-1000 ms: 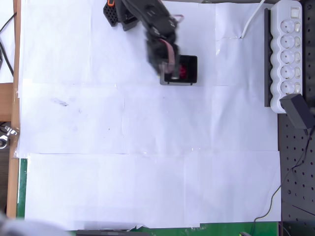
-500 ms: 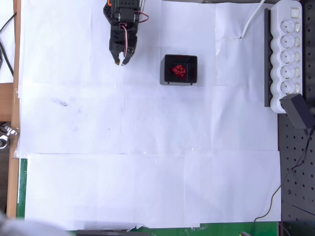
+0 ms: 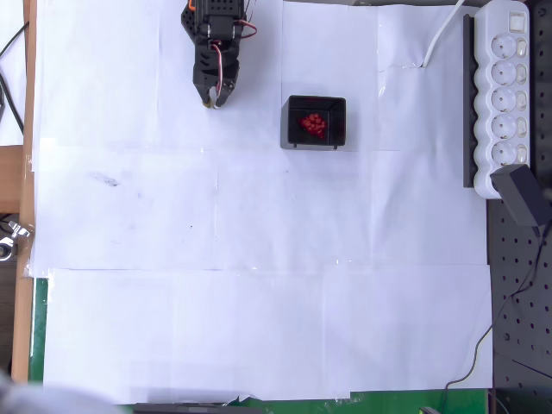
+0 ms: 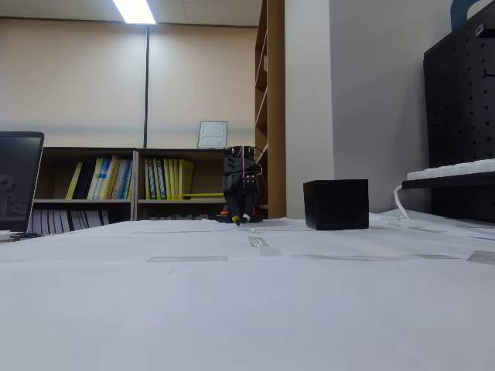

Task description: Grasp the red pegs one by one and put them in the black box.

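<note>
A cluster of tiny dark-red round pegs [image 3: 313, 125] lies inside the small square black open-topped box [image 3: 338, 110] on the white paper-covered desk [image 3: 259, 285]. The black end effector [image 3: 212, 101], fingertips together and empty, rests well apart; no loose pegs visible, so retreating clear seems wisest.

Overhead view is bright and even, my white paper [image 3: 259, 259] almost blown out, barely any shadows, everything sharp. The low fixed view is dimmer: one ceiling strip light [image 4: 135, 11] glows up top, the near paper goes soft and out of focus, and the black box [image 4: 336, 204] reads as flat silhouette
</note>
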